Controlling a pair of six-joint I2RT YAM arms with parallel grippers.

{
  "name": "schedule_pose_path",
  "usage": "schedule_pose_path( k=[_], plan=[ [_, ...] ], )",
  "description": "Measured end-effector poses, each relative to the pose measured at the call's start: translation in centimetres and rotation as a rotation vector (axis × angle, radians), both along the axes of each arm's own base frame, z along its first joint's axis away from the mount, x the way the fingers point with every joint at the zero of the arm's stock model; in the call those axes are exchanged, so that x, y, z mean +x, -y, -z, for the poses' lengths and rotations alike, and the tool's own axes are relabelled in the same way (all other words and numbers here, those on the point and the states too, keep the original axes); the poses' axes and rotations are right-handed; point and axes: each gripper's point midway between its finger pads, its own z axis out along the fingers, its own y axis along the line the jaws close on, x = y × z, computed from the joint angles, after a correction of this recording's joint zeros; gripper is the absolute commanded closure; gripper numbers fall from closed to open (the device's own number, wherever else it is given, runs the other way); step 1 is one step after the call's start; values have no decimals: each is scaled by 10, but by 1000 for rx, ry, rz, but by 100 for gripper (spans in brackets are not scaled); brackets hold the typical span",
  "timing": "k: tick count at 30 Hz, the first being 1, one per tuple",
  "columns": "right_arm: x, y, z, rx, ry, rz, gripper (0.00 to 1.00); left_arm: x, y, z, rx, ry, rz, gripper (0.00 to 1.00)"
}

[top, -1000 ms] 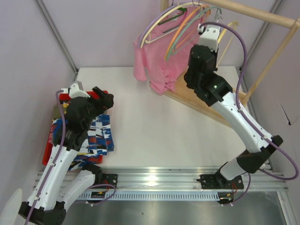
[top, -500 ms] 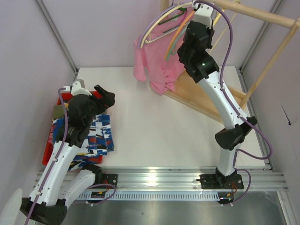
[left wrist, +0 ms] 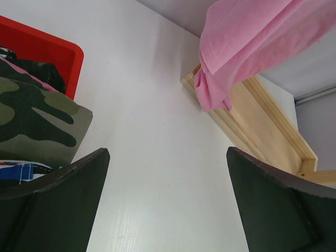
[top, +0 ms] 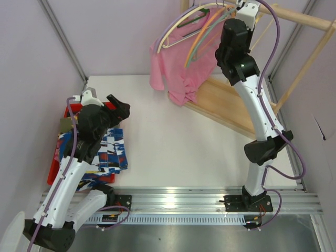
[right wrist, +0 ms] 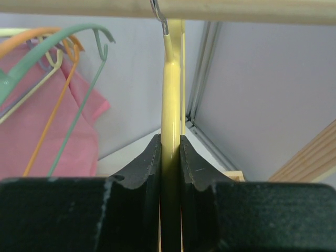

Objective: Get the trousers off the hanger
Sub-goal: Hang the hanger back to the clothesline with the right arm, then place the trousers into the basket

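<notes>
The right tool [right wrist: 169, 153] is clamping a yellow hanger [right wrist: 171, 94] that is hanging from the wooden rail [right wrist: 236, 9], beside the pink T-shirt [top: 176, 73]. The left tool [left wrist: 168, 157], jaws wide apart, is hovering over the tabletop [top: 178, 142] beside the trousers [top: 111, 152], which are lying piled on a red bin [left wrist: 50, 47] at the left edge.

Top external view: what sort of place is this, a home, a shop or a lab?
Probably a lab test cell: plain wall panels in metal framing, two arms bolted to a rail at a white table, and a small wooden rack of hangers.
</notes>
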Motion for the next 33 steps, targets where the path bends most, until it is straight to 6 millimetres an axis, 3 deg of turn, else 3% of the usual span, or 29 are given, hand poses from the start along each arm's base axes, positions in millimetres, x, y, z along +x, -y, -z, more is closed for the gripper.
schedule_pose_path(
  k=[7,9,10,13,15,17,20,24,28,30,33],
  plan=[
    [8,0,24,39,-51,-39,100,-5,-4,-10,-1,-11,-2,1],
    [10,-3,26,70,-39,-61,80,-7,-9,-23,-1,2,-12,1],
    [9,-4,26,85,-32,-75,62,-8,-10,-31,1,17,-15,1],
    [-3,-8,22,110,-37,-113,28,-11,-15,-43,16,38,-20,0],
    [-15,-14,18,111,-47,-140,22,-14,-19,-43,41,28,-23,0],
    [-31,-26,11,111,-52,-181,12,-17,-26,-44,77,12,-37,1],
    [-64,-52,3,122,-65,-283,6,-22,-41,-51,127,-1,-81,0],
    [-124,-80,-3,141,-82,-432,5,-31,-66,-48,155,-35,-162,0],
    [-183,-93,-8,195,-79,-578,5,-39,-88,-36,157,-99,-239,1],
    [-207,-102,-4,218,-91,-664,5,-44,-100,-29,149,-132,-280,0],
    [-248,-137,13,250,-134,-891,7,-52,-115,-21,132,-177,-345,0]
  ],
)
